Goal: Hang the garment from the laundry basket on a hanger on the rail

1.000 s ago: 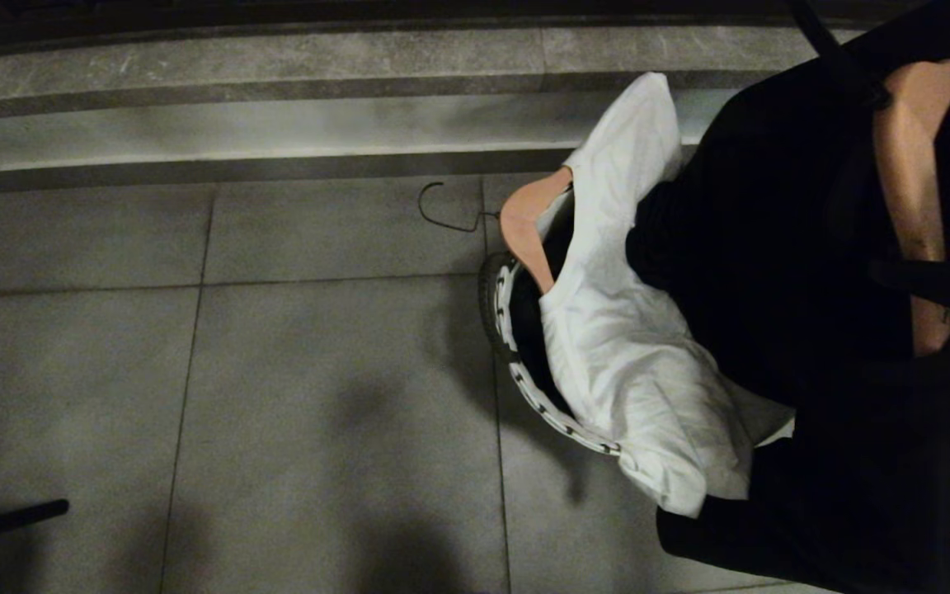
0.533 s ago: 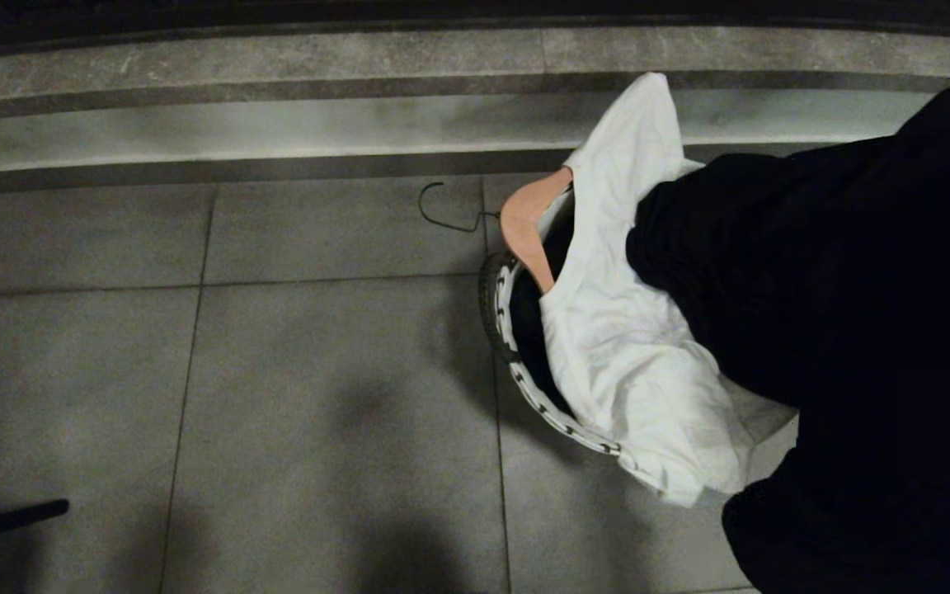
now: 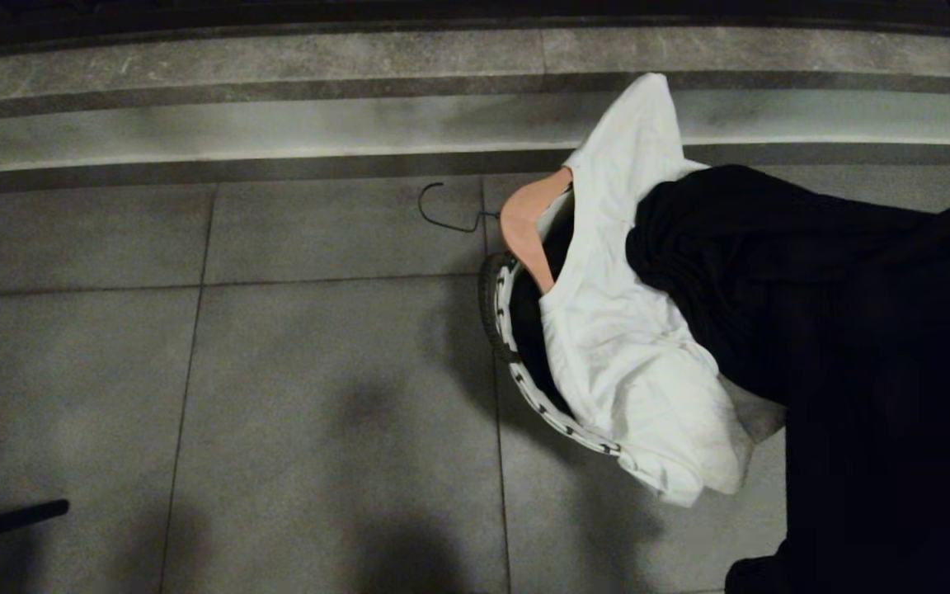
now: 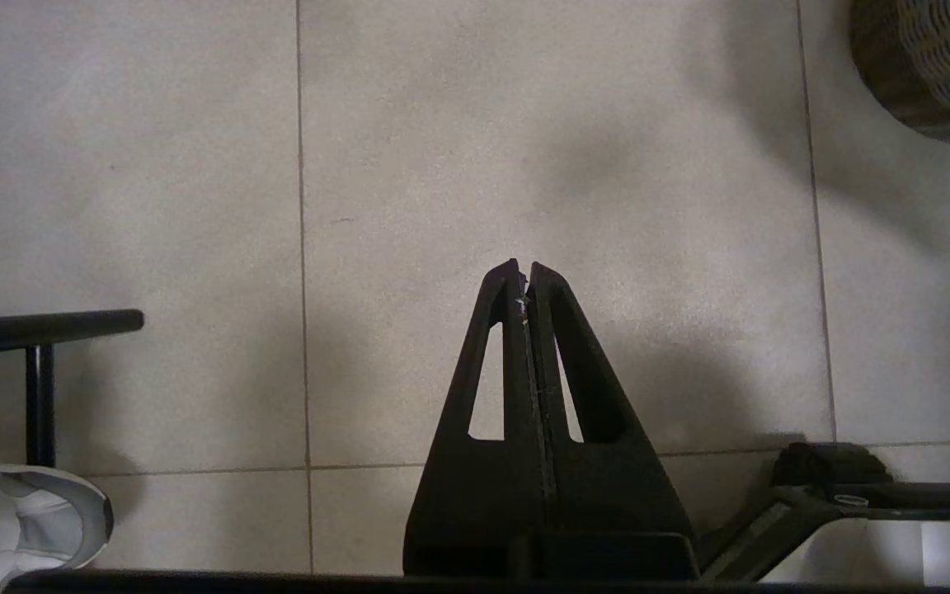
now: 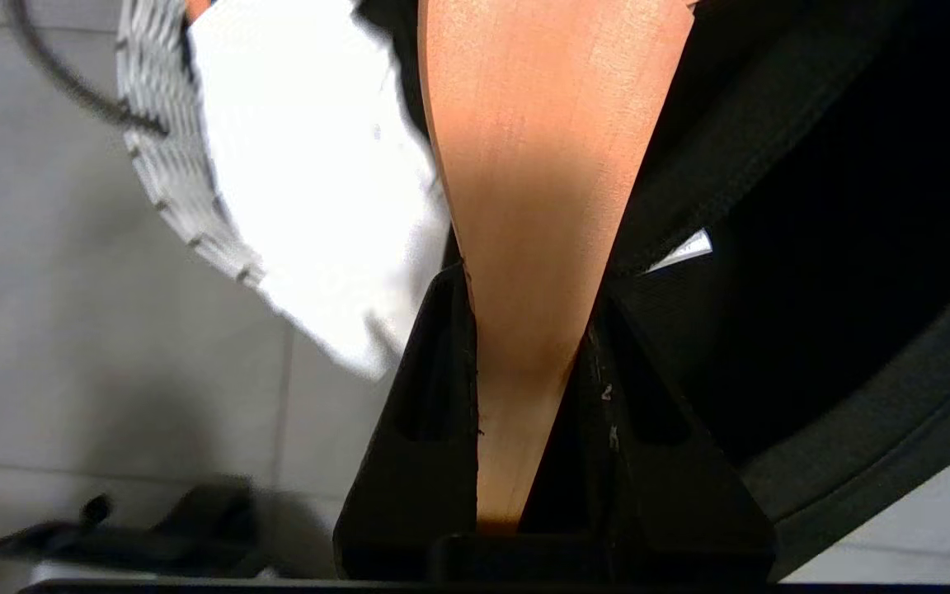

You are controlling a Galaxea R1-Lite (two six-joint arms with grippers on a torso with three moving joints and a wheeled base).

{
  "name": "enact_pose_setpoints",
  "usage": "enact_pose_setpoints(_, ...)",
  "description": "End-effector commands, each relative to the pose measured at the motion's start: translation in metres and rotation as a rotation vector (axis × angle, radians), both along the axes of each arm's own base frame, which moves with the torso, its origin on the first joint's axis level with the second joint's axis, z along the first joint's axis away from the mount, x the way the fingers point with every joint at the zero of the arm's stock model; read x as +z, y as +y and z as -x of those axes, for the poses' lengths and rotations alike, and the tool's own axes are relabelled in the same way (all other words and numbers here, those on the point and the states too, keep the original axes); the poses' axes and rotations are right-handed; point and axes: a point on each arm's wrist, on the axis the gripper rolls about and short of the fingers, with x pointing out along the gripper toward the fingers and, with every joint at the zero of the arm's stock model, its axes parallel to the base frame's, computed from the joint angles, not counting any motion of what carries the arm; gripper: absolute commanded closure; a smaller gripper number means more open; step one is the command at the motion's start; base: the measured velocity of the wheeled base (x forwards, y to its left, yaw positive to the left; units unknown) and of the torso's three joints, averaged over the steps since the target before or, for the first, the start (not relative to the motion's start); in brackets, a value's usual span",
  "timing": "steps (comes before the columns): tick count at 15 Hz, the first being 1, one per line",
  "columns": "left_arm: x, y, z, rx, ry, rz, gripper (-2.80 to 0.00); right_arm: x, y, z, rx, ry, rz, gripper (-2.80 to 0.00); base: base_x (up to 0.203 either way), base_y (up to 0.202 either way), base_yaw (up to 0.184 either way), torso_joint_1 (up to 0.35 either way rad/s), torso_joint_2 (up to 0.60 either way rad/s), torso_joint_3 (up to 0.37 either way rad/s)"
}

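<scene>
Your right gripper point(image 5: 529, 285) pinches the wooden arm of a hanger point(image 5: 541, 165) wearing a black garment point(image 5: 813, 247); the arm itself lies outside the head view. That garment point(image 3: 854, 346) spills, apparently, from the basket point(image 3: 516, 363), beside a white garment point(image 3: 623, 346) on a second hanger point(image 3: 524, 223). Your left gripper point(image 4: 524, 276) hangs over bare floor point(image 4: 153, 165), fingers pressed together, empty.

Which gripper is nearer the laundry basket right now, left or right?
Right. The right gripper is shut on a wooden hanger with black clothing, beside the laundry basket. The left gripper is shut over bare floor tiles, the basket only at its view's corner.
</scene>
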Motion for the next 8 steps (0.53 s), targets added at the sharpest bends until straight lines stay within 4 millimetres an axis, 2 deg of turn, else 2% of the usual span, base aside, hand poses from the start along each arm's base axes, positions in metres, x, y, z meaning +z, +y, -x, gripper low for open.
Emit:
enact_pose_setpoints(1, 0.000, 0.000, 0.000, -0.001, 0.001, 0.000, 0.00, -0.020, 0.001, 0.014, 0.001, -0.027, -0.007, 0.00, 0.000, 0.000, 0.000, 0.000, 0.00, 0.000)
enact_pose_setpoints(3, 0.000, 0.000, 0.000, -0.001, 0.000, 0.000, 0.00, -0.048, 0.002, 0.016, -0.008, -0.010, -0.015, 0.00, 0.000, 0.000, 0.000, 0.000, 0.00, 0.000)
enact_pose_setpoints(6, 0.000, 0.000, 0.000, -0.001, 0.001, 0.000, 0.00, -0.089, 0.001, 0.007, -0.029, 0.040, -0.011, 0.00, 0.000, 0.000, 0.000, 0.000, 0.00, 0.000)
enact_pose_setpoints(8, 0.000, 0.000, 0.000, -0.001, -0.001, 0.000, 0.00, -0.108, 0.001, 0.002, -0.030, 0.005, 0.020, 0.00, 0.000, 0.000, 0.000, 0.000, 0.00, 0.000)
